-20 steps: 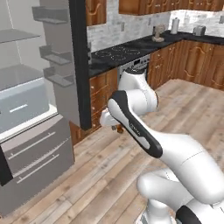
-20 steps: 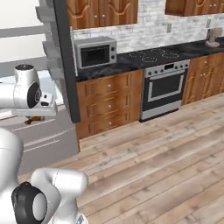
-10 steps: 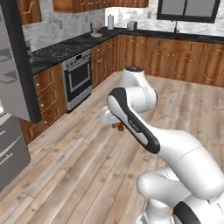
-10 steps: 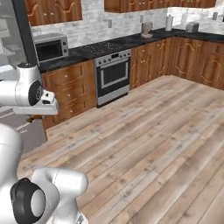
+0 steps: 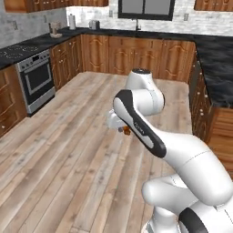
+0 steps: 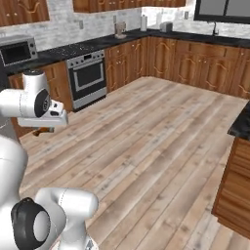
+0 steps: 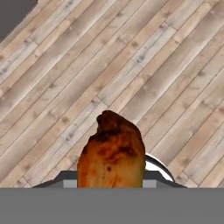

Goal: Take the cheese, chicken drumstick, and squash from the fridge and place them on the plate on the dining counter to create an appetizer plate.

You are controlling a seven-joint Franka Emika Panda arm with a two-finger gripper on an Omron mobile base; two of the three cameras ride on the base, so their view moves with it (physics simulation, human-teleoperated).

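Now the base has turned from the fridge. Its end effector [image 5: 124, 131] stays clamped on the chicken drumstick [image 7: 112, 151] above the wooden floor [image 6: 161, 141]; a jolt might drop it.

chicken drumstick [image 7: 112, 151] in end effector [image 5: 124, 131] | floor [image 7: 166, 65] below | stove [image 5: 35, 80] far left | dining counter [image 5: 217, 77] far right
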